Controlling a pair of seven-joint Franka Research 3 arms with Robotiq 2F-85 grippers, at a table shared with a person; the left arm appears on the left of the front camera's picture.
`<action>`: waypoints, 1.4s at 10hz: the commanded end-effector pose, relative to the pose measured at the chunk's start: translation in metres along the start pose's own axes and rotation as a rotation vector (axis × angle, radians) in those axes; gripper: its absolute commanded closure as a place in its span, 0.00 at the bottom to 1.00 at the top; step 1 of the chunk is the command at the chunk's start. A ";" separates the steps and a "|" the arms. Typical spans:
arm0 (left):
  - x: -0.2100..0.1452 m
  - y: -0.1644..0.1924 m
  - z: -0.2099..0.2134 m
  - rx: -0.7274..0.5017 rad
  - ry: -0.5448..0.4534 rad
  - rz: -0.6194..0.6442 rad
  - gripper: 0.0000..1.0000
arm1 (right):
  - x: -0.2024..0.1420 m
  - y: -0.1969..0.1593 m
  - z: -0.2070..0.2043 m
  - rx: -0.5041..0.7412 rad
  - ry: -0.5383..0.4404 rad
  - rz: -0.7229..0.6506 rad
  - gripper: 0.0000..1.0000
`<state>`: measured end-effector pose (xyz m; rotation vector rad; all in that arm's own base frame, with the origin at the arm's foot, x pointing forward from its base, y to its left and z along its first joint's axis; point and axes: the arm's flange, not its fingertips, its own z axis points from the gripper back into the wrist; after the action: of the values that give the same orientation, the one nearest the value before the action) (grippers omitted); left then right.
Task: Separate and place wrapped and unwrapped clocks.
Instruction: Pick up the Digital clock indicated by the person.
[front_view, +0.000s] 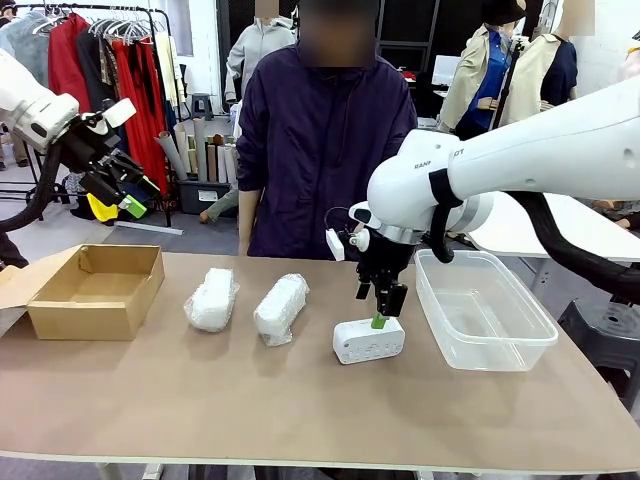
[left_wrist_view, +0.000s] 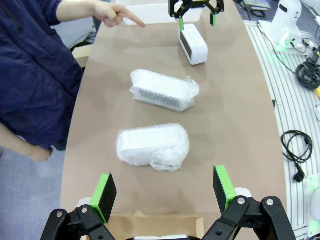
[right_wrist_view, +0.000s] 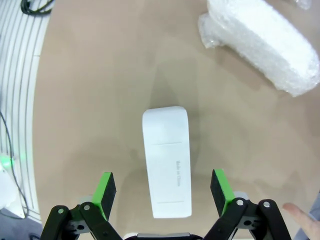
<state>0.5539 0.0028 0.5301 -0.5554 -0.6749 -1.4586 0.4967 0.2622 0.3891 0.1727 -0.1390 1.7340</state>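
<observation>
looks barely begun: nothing in the tub (front_view: 432, 290) or box (front_view: 80, 318), all three clocks left to sort. counts one bare clock (front_view: 368, 340) just left of the tub, under the open, empty right claw (front_view: 383, 315); two wrapped, nearer bundle (front_view: 281, 308) and farther bundle (front_view: 211, 299), further left of the tub. left claw (front_view: 125, 195) open, empty, raised well left of the tub.

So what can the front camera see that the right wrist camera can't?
Front view: the cardboard box, the clear tub and the person standing across the table. Right wrist view: small print on the bare clock, plus what looks like a fingertip at the corner. Both: that bare clock, one wrapped clock and the brown table.
</observation>
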 end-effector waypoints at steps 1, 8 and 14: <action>0.001 -0.004 0.001 0.008 0.002 0.002 0.00 | 0.005 -0.002 -0.017 -0.056 0.067 -0.023 0.00; 0.001 -0.004 0.001 0.008 0.002 0.002 0.00 | 0.002 0.000 -0.058 -0.002 0.122 -0.030 0.00; 0.001 -0.004 0.001 0.008 0.002 0.002 0.00 | -0.008 -0.001 -0.068 0.000 0.157 -0.018 0.54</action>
<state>0.5539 0.0028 0.5302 -0.5553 -0.6750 -1.4587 0.4986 0.2680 0.3208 0.0851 -0.0199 1.7444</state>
